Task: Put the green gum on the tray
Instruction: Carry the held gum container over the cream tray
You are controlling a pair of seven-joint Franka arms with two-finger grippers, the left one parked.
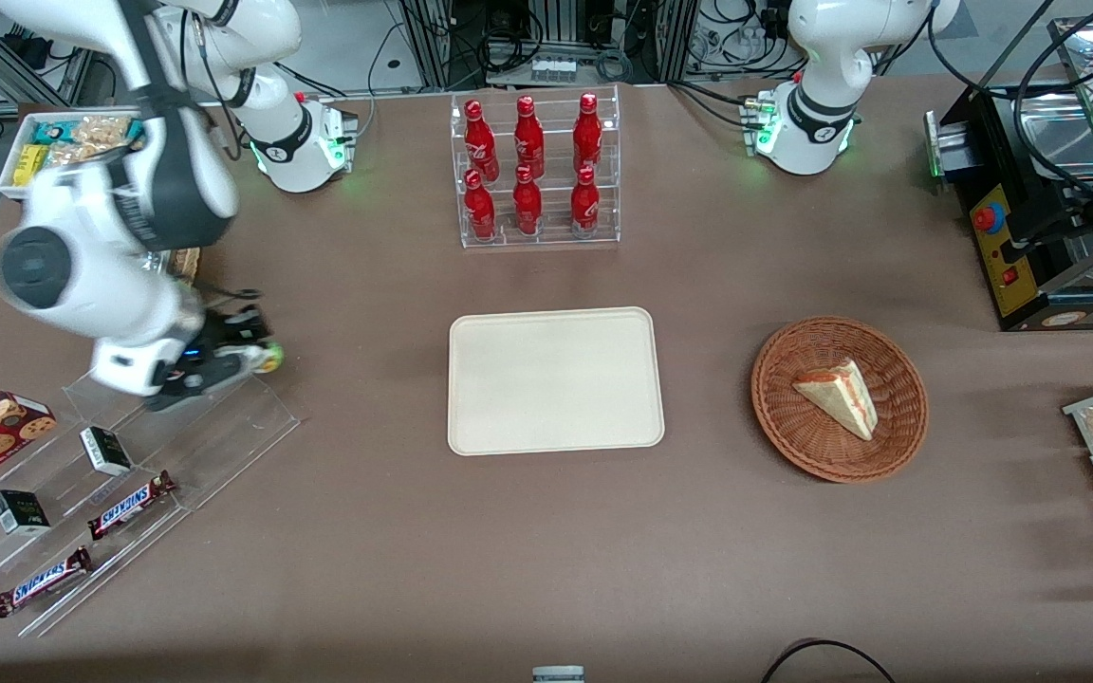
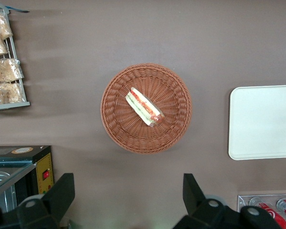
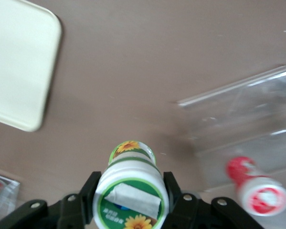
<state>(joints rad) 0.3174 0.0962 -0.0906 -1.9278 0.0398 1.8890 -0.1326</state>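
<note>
The right arm (image 1: 129,204) fills the upper corner and edge of the front frame: glossy white rounded shells, a broad black band between segments, and a dark grey round cap (image 1: 34,268) on one joint. Black cables run along its upper links. Its white domed base (image 1: 292,144) near the top of the frame carries a black ring and a green light. The gripper (image 1: 260,357), at mid-height of that frame, is black below a white wrist block; the wrist view shows matte black fingers (image 3: 87,196) with small silver screws (image 3: 35,205)
</note>
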